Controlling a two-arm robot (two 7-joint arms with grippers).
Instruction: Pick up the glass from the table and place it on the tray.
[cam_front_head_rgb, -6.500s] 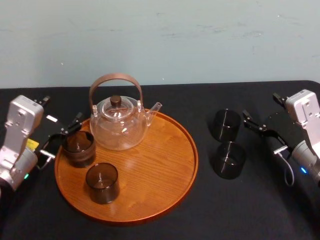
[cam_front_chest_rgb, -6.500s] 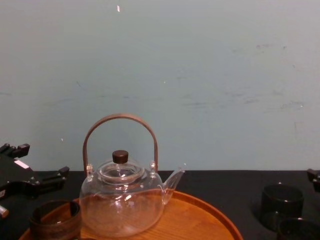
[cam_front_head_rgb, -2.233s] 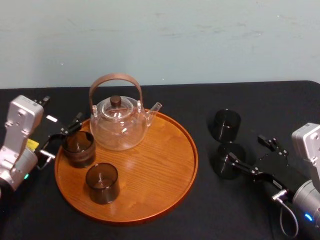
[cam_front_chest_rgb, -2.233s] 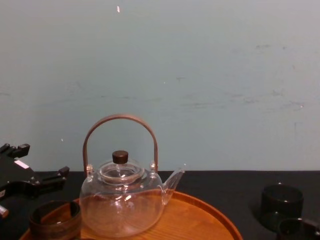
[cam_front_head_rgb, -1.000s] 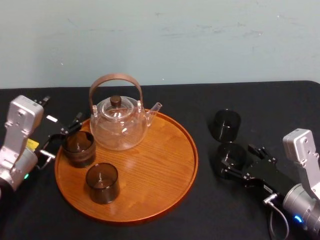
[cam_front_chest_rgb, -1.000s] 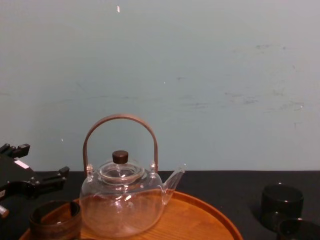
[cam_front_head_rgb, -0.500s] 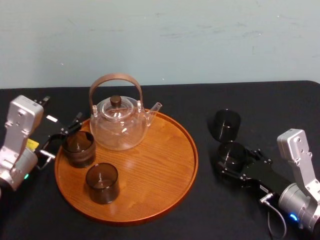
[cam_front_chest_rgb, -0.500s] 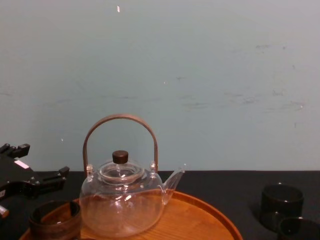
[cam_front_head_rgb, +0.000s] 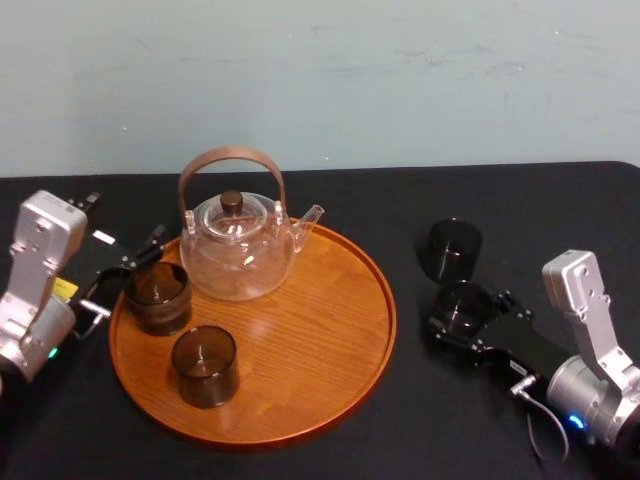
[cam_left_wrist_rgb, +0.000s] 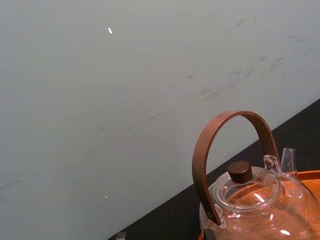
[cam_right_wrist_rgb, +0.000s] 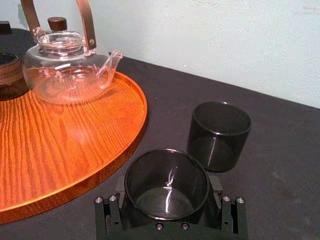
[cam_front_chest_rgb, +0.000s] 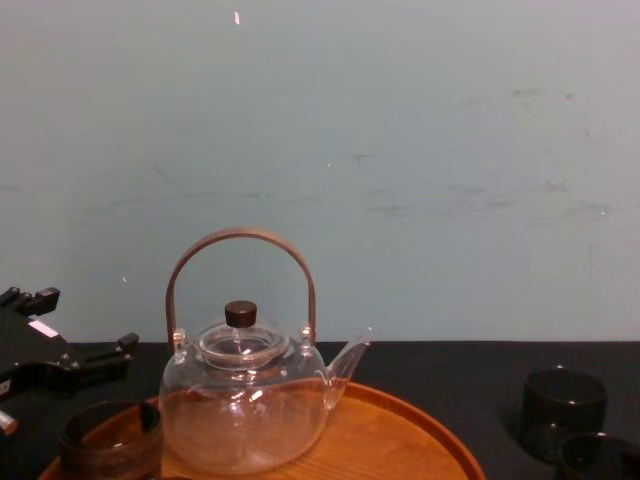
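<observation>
One thin, slick, breakable glass sits inside the spread right gripper, so I'd squeeze mid-wall gently; left gripper idles open by the tray.

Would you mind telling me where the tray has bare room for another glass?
The right half of the tray is bare, between the teapot, the front glass and the rim. The left side is crowded, with the back glass too.

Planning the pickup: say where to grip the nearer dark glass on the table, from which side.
Probably take the nearer glass by its straight upright wall, across its width, from the near right, where the right gripper sits; the farther glass stands behind, the tray leftward.
</observation>
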